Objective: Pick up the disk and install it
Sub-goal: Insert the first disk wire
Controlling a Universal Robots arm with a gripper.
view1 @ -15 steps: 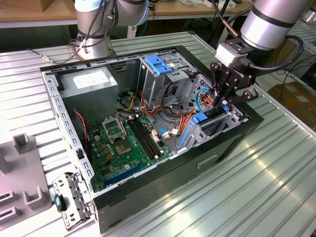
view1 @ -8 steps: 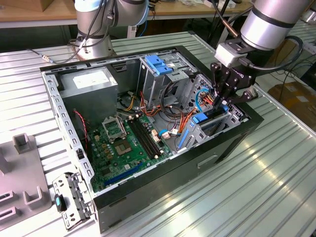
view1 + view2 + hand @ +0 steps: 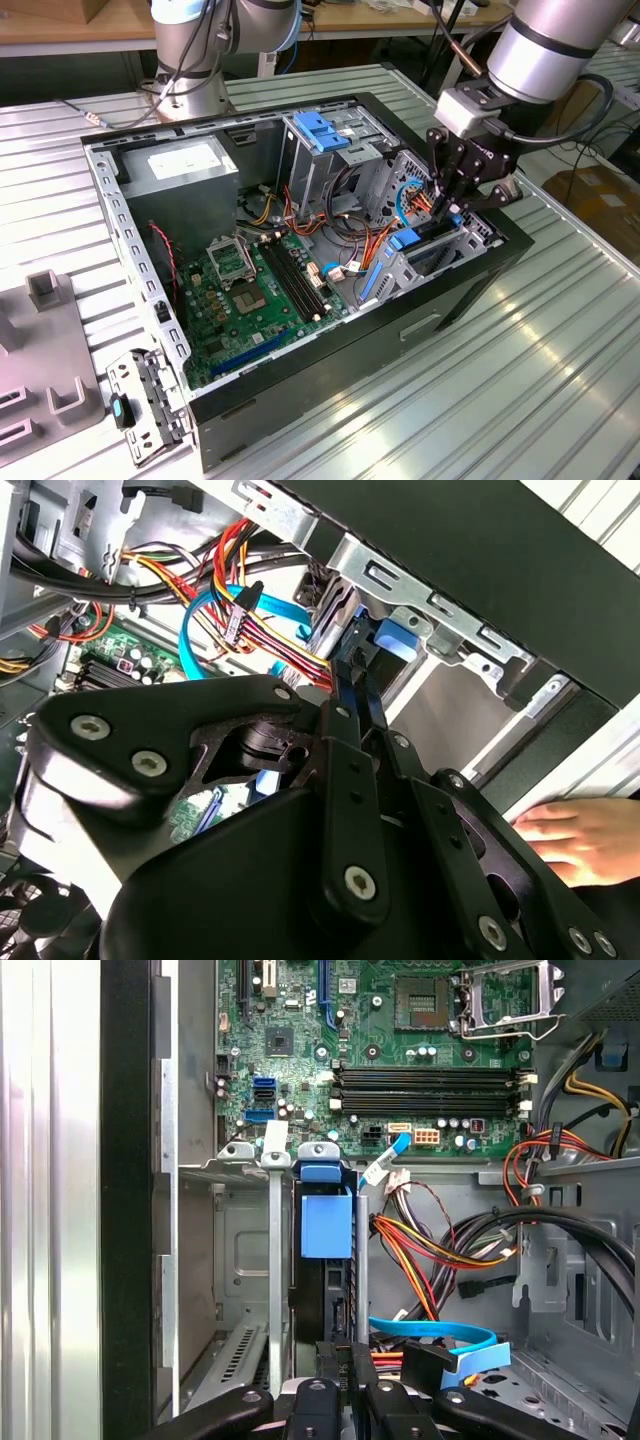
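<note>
The disk (image 3: 322, 1295) stands on edge in a slot of the grey drive bay (image 3: 245, 1260), at the front corner of the open computer case (image 3: 330, 370). A blue tab of its carrier (image 3: 326, 1222) points toward the motherboard. In the exterior view the disk (image 3: 428, 250) sits low in the bay on the exterior view's right, directly under my gripper (image 3: 452, 212). My gripper (image 3: 345, 1370) reaches down into the bay with its fingers drawn together on the disk's blue-framed edge (image 3: 372, 645). In the second wrist view the gripper (image 3: 352, 695) hides most of the drive.
Red, yellow and blue cables (image 3: 430, 1260) crowd the space beside the bay. The motherboard (image 3: 250, 290), power supply box (image 3: 185, 165) and blue-handled drive cage (image 3: 325, 130) fill the rest of the case. A person's hand (image 3: 585, 835) rests outside the case wall. Grey fixtures (image 3: 40, 340) lie at the exterior view's left.
</note>
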